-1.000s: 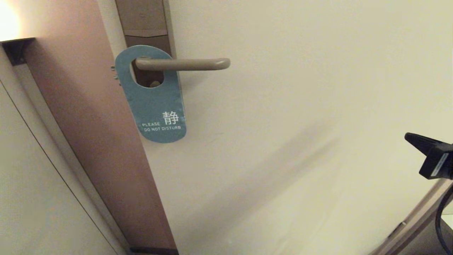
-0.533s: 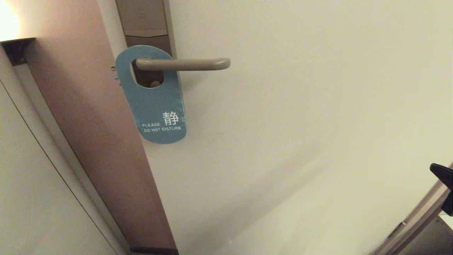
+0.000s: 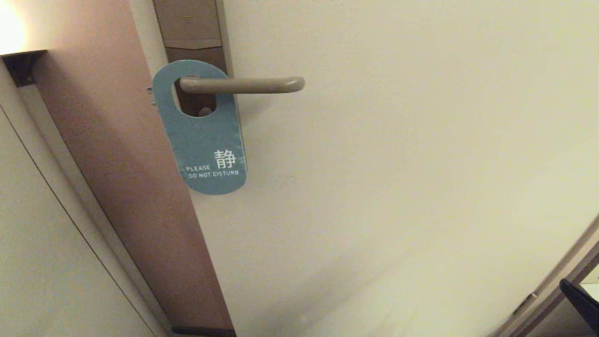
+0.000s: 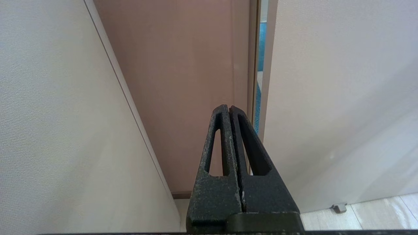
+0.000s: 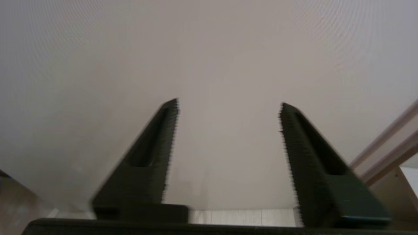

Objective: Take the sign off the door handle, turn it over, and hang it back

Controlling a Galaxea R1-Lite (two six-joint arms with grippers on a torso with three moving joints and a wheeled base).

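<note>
Head view: the sign (image 3: 201, 135) hangs teal side out on the door handle (image 3: 241, 84), long axis pointing down. The right tool (image 3: 580, 299) shows only at the lower right corner, so the sign lies up and far left of it.

Left wrist view: the left tool (image 4: 229, 109) is pinched together, parked.

Right wrist view: the right tool (image 5: 228, 107) gapes wide, empty, facing bare door.

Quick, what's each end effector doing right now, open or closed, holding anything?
Left end effector: closed, empty, parked low by the door frame.
Right end effector: open, empty, facing the door.
</note>
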